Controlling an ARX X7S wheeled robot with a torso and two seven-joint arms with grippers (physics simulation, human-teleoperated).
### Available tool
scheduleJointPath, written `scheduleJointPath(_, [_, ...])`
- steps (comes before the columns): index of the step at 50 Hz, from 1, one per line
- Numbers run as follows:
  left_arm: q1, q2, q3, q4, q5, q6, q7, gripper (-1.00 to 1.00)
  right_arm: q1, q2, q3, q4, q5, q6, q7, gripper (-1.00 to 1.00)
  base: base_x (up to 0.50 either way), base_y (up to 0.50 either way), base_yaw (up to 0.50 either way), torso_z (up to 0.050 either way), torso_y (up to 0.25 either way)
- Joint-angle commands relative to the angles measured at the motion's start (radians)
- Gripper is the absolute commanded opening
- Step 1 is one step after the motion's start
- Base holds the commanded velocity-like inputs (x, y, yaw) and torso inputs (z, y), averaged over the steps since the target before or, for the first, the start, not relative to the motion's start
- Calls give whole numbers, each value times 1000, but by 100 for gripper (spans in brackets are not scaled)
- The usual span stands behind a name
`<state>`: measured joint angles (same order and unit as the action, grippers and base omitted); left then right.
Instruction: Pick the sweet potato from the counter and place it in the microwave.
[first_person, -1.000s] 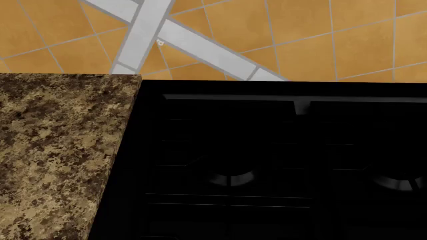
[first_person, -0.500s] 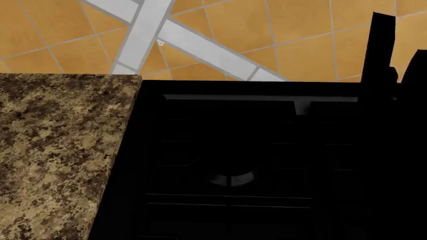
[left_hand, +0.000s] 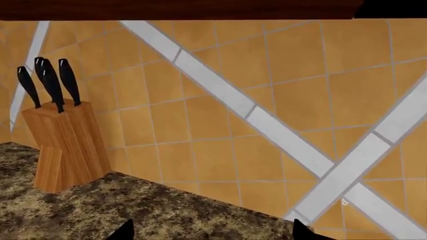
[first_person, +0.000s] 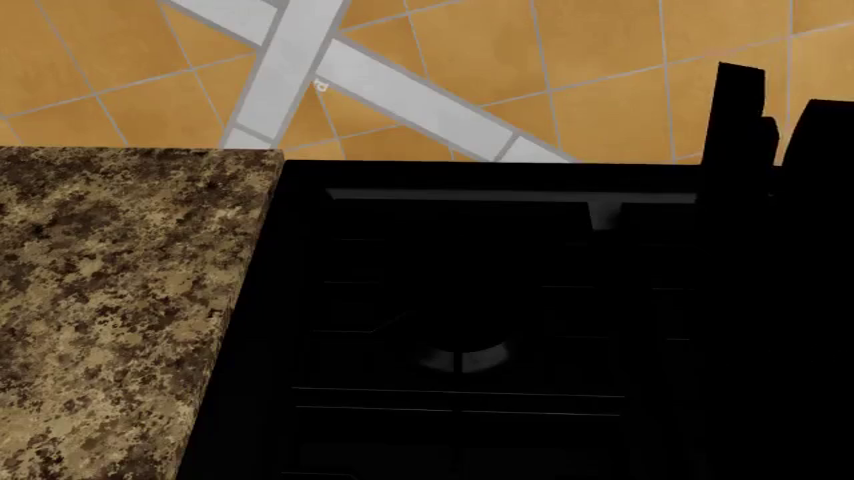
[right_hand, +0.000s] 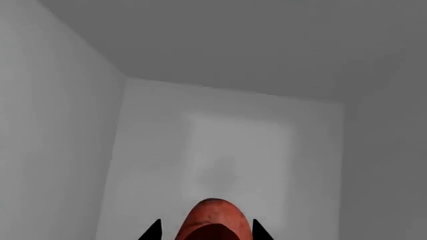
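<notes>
Maroon, egg-shaped sweet potato (right_hand: 210, 220) sits pinched in right hand (right_hand: 205, 231).

The head view looks steeply down on the counter (first_person: 120, 300) and stovetop (first_person: 534, 330), the left wrist faces the tiled wall (left_hand: 280, 115) they share, the right wrist peers close into a grey cavity (right_hand: 233, 140).

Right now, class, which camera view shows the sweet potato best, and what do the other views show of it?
The right wrist view: the sweet potato sits between the right gripper fingertips, in front of plain grey walls. The head view shows only the counter, the stovetop and a dark arm; the left wrist view shows a knife block. Neither shows the potato.
</notes>
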<state>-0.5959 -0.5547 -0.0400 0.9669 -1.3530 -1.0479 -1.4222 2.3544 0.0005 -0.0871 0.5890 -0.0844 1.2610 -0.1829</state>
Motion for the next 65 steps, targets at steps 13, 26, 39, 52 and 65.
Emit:
scheduleJointPath(13, [-2, -7, 5, -2, 10, 10, 5, 100, 2, 0, -44, -109, -51, 26, -44, -100, 0, 0, 0, 0, 1])
scheduleJointPath(26, [-6, -10, 11, -6, 19, 15, 15, 100, 2, 0, -46, -119, -64, 20, -51, -100, 0, 0, 0, 0, -102])
scheduleJointPath(39, [-3, -10, 17, -2, 25, 21, 19, 100, 2, 0, -55, -133, -86, 25, -71, -100, -1, 0, 0, 0, -194])
scheduleJointPath(52, [4, -12, 13, -7, 26, 36, 32, 100, 2, 0, -14, -41, -134, 16, -55, -100, -1, 0, 0, 0, -62])
scheduleJointPath(65, [1, -12, 25, -12, 42, 38, 43, 100, 2, 0, -48, 56, -185, 79, -70, -100, 0, 0, 0, 0, 0])
